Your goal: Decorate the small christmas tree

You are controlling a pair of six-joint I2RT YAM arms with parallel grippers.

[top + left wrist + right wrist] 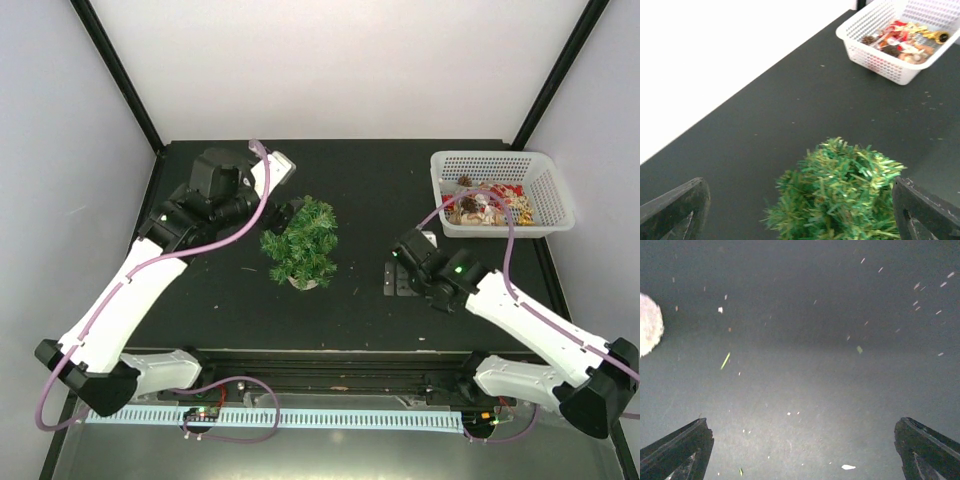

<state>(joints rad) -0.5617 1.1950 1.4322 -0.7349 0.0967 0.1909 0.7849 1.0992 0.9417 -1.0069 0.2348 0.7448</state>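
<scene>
The small christmas tree point(300, 243) stands upright near the middle of the black table, bushy and green on a whitish round base point(303, 283). My left gripper point(285, 213) is at the tree's upper left side. It is open, its dark fingers point(680, 212) spread wide with the tree's top point(840, 195) low between them, nearer the right finger. My right gripper point(397, 278) hovers low over bare table to the right of the tree, open with nothing between its fingers point(680, 450). The whitish base point(649, 325) shows at the left edge of the right wrist view.
A white plastic basket point(545, 195) of mixed ornaments point(485, 205) stands at the back right, also visible in the left wrist view as the basket point(875, 65). Small flecks and green needles point(725, 360) lie on the table. White walls and black frame posts enclose the table.
</scene>
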